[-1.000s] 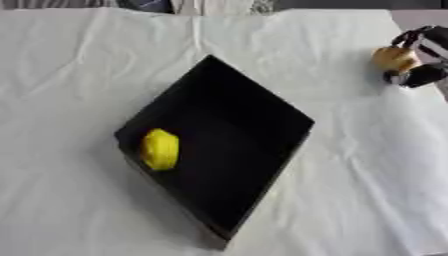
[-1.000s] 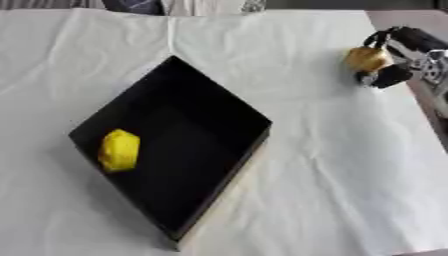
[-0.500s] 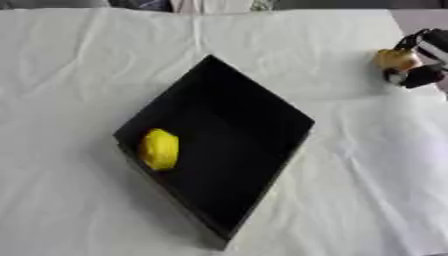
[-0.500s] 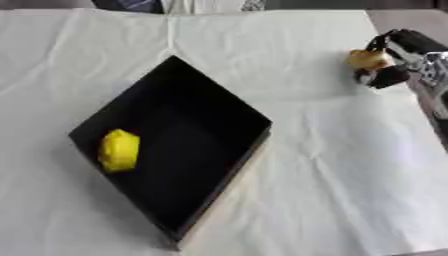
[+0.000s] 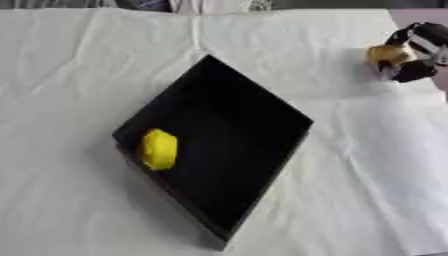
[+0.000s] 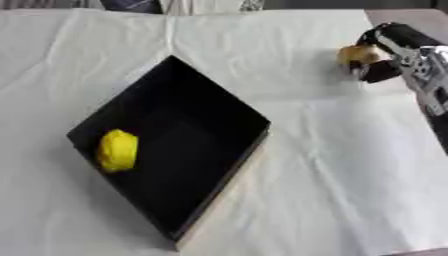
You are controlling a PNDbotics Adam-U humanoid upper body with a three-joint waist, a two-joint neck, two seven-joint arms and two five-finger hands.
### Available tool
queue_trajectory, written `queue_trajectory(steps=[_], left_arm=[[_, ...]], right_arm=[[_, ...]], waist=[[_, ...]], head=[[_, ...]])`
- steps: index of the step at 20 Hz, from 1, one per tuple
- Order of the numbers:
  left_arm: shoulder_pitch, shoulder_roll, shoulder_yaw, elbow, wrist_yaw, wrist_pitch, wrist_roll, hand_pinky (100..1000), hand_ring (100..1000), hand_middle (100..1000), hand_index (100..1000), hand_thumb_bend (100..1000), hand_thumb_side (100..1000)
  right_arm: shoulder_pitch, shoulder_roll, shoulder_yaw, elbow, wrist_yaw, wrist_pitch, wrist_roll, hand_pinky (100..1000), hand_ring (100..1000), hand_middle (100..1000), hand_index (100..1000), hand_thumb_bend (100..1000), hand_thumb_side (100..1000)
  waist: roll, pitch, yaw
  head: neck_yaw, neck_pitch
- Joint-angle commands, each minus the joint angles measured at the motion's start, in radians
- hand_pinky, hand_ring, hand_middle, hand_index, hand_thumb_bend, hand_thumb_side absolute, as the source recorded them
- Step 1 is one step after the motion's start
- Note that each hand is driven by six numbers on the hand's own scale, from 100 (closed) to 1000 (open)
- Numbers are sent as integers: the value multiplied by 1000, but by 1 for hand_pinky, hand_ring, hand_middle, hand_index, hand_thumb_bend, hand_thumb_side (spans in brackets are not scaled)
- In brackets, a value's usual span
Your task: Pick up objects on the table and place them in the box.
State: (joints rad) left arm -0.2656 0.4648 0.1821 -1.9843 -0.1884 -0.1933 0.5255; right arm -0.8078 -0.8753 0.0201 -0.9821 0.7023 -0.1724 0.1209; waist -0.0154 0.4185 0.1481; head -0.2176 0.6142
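On the white-covered desk (image 5: 79,210) the black box (image 6: 188,150) sits cornerwise, open, a yellow object (image 6: 116,150) already lying by its left corner. Farther off, at the right edge, the right hand (image 6: 385,50) has its fingers curled round a small tan, rounded object (image 6: 357,54) — whether it is clear of the cloth I cannot tell. To do this step well, I judge it should lift straight up, carry left over the box's near wall, then release low inside — away from the rim. The left hand is out of sight.

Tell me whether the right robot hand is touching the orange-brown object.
Touching. The right eye view shows the right robot hand with its fingers curled round the orange-brown object.
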Motion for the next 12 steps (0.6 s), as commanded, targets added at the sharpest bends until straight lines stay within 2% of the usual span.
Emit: queue_trajectory(steps=[1, 6, 9, 12], left_arm=[[-8, 18, 6, -16, 1, -1, -2, 836, 782, 759, 874, 384, 520], [-9, 22, 6, -16, 0, -2, -1, 836, 782, 759, 874, 385, 518], [-10, 25, 5, -16, 0, -2, -2, 837, 783, 759, 874, 386, 517], [-13, 26, 3, -16, 1, -3, -3, 837, 783, 759, 874, 385, 517]], right_arm=[[-7, -74, -8, -77, -43, 0, -29, 812, 808, 392, 586, 100, 165], [14, -123, -1, -202, -116, -21, -49, 808, 800, 384, 579, 100, 140], [18, -149, 30, -273, -154, -55, -75, 802, 793, 387, 579, 100, 135], [5, -159, 84, -340, -191, -95, -102, 798, 786, 390, 579, 100, 130]], waist=[[-1, -27, -3], [-4, -33, -9], [-5, -37, -7], [-7, -40, -4]], head=[[-1, -5], [1, -5], [-2, -6], [-6, -6]])
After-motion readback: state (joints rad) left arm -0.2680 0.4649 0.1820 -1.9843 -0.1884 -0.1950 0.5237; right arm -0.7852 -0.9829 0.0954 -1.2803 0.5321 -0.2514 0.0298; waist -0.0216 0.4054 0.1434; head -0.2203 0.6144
